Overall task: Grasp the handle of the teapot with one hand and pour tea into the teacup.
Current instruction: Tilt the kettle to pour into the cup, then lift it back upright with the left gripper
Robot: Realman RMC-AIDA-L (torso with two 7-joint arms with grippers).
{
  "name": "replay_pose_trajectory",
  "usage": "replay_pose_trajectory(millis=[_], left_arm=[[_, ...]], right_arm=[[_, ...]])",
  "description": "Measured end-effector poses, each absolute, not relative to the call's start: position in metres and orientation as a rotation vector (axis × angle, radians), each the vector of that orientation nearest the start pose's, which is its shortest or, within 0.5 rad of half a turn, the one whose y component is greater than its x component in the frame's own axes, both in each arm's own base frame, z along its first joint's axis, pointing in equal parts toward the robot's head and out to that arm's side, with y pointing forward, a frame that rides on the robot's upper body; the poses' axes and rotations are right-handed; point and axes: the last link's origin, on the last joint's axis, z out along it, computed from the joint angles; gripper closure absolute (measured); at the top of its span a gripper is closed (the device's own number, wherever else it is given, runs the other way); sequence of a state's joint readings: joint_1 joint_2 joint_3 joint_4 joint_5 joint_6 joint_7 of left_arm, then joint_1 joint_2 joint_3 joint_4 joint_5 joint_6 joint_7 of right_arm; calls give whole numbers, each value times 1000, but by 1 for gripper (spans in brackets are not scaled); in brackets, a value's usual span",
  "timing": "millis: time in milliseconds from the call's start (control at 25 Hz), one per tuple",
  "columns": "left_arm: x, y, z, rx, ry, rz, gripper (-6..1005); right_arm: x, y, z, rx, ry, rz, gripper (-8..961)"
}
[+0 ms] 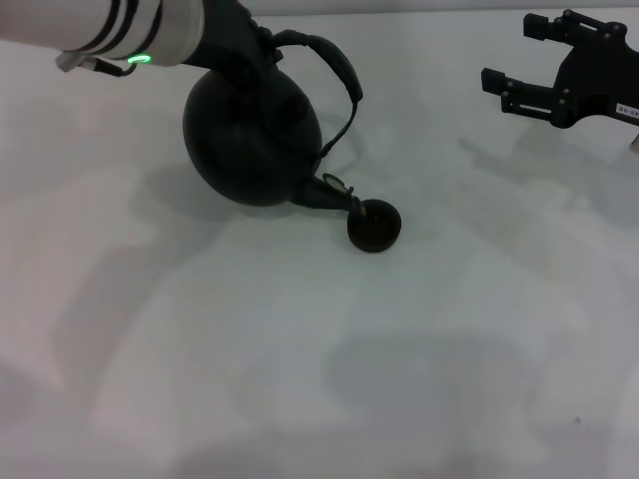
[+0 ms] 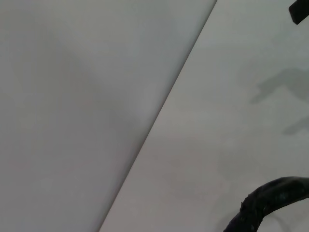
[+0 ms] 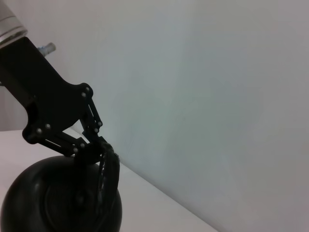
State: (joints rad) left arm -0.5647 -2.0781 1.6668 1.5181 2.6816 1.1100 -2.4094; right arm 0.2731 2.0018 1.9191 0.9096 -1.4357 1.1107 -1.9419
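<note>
Teapot (image 1: 250, 135) is off the table, tilted forward with its spout (image 1: 334, 193) pointing down at the teacup (image 1: 374, 226). The spout tip sits at the near rim of the cup, which stands on the white table (image 1: 300, 379) just in front of the pot and toward the robot's right. The arched handle (image 1: 334, 65) loops out over the pot's upper side.

Left gripper (image 3: 94, 147) is pinched onto the handle; the right wrist view shows its linkage drawn in around the black bail above the round body. The head view confirms the left arm coming in from the far left over the pot. The left wrist view shows only a short curve of the handle against the table surface.

Right gripper (image 1: 519, 70) hangs well apart at the far right, above the table, its fingers spread and holding nothing.

Step in hand, by my reading: the pour itself, with the grasp and lift done and the pot tipped over the cup. No stream of tea can be made out, and the cup's fill level is too dark to judge, so progress of the pour is uncertain.

Next move calls for keeping the spout tip over the small cup opening while adjusting tilt slowly, then righting the pot without dragging the spout across the rim. The cup is light and small beside the pot; contact could shift or tip it.
</note>
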Motion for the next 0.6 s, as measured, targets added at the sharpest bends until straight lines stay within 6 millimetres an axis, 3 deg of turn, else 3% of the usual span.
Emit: replay_pose_trajectory(millis=[600], left_arm=[[-100, 382, -21, -2460, -38, 333, 851]], right_arm=[[276, 343, 30, -2395, 331, 554, 128]])
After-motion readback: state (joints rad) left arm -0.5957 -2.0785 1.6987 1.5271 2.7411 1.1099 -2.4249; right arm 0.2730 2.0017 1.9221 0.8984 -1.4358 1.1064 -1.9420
